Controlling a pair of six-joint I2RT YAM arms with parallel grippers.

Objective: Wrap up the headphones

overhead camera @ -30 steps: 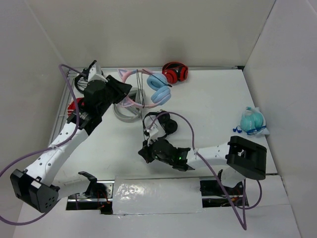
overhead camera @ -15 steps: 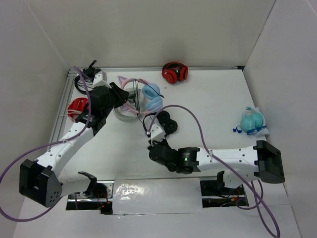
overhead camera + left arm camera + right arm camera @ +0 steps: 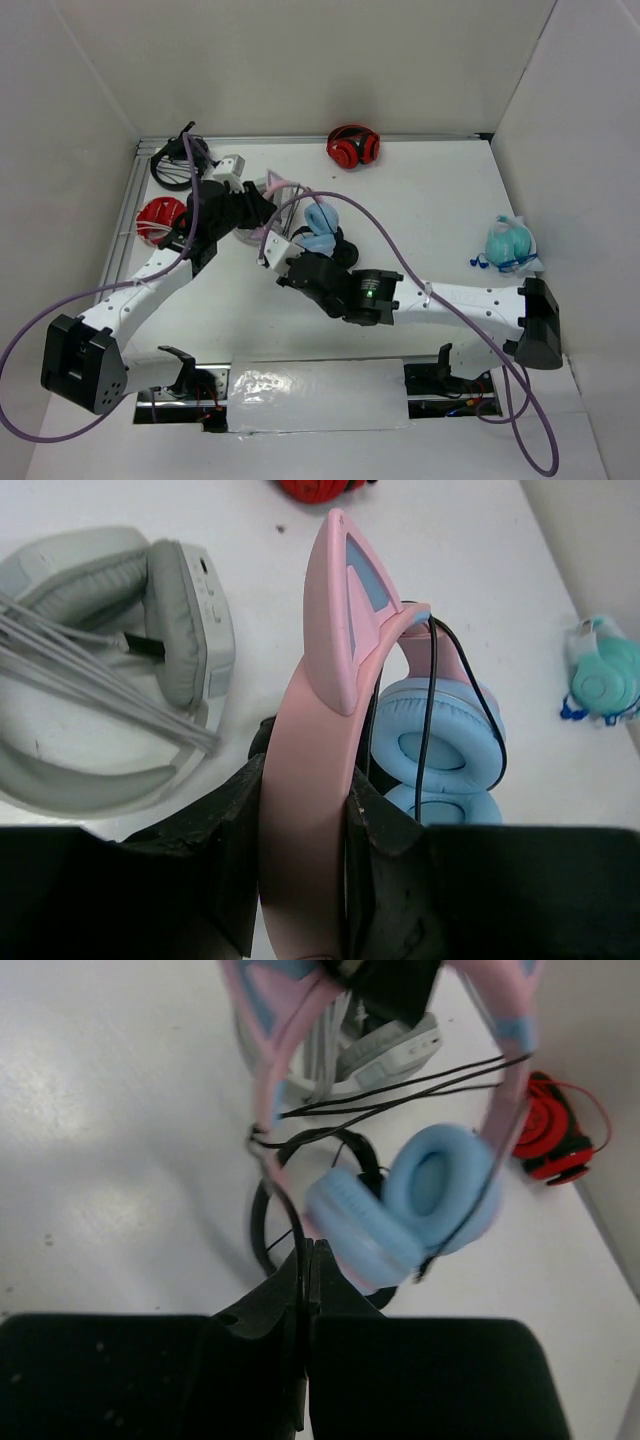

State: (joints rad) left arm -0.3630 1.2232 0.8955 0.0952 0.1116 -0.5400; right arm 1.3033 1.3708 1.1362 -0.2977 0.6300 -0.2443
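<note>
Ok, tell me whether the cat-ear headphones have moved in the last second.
Yes. In the top view the headphones have shifted toward the near edge of the table, away from the red pair at the back, which stayed put.

Headphone tally: one pink-blue cat-ear pair [image 3: 320, 222], one red pair [image 3: 352, 147], one teal pair [image 3: 510, 243], one grey pair [image 3: 180, 620], one small black pair [image 3: 343, 250], one bigger black pair [image 3: 160, 165]. Six for sure, plus one red round thing [image 3: 158, 215] I can't identify.

The headphones [image 3: 320, 220] are mid-table; another pair [image 3: 352, 147] lies behind them, a bagged pair [image 3: 510, 243] well right
</note>
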